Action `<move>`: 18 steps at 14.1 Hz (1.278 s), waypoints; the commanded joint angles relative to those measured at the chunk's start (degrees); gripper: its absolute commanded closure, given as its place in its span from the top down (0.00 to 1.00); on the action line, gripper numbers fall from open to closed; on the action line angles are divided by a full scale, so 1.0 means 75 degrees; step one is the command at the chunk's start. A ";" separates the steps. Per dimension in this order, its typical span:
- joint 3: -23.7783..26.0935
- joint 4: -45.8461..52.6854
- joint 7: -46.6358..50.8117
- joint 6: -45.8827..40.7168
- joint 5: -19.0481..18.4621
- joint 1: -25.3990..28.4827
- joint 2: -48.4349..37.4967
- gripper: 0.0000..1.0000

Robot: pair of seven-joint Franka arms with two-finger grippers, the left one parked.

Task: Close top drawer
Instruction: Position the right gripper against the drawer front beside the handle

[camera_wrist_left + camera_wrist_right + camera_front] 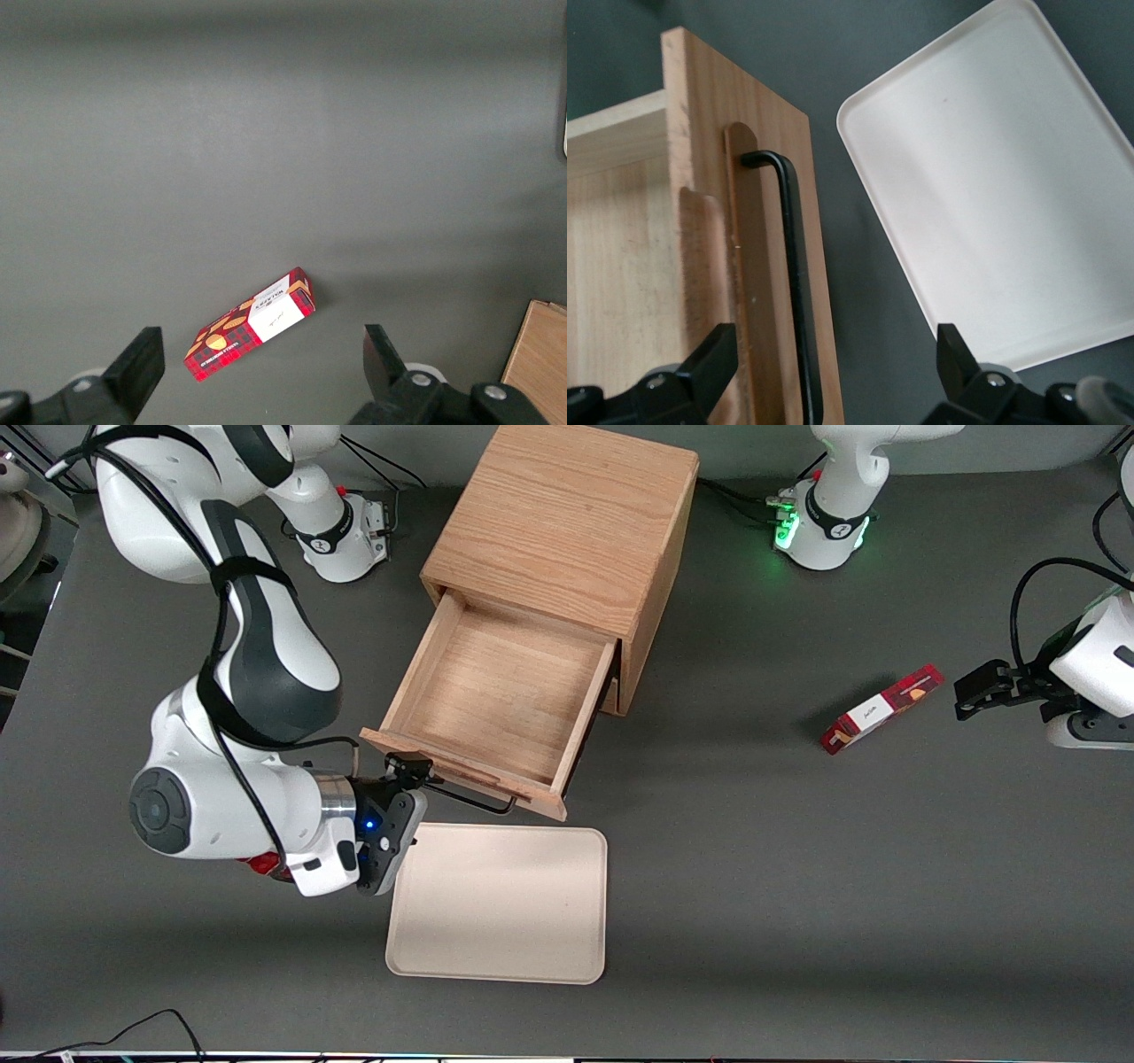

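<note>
The top drawer stands pulled far out of the light-oak cabinet, and its shallow box holds nothing. Its front panel faces the front camera and carries a black wire handle with a raised strip beside it. My gripper hovers just above the front panel, at the handle's end toward the working arm. It is open. One finger is over the drawer's wood and the other over the grey table, with the handle passing between them untouched.
A cream tray lies on the table just in front of the drawer, nearer the front camera. A red snack box lies toward the parked arm's end. A small red object peeks out under the working arm's wrist.
</note>
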 commanded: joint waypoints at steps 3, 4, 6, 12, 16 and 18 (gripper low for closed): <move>-0.0020 0.0116 -0.0080 0.0041 0.0177 0.0099 0.0268 1.00; -0.0020 0.0104 -0.0080 0.0041 0.0177 0.0110 0.0268 1.00; -0.0009 -0.0187 -0.0092 0.0099 0.0154 0.0110 0.0268 1.00; 0.0038 -0.0563 -0.0092 0.0391 0.0154 0.0134 0.0245 1.00; 0.0097 -0.1183 -0.0080 0.0497 0.0177 0.0157 -0.0163 1.00; 0.0225 -0.1640 -0.0080 0.0614 0.0236 0.0157 -0.0469 1.00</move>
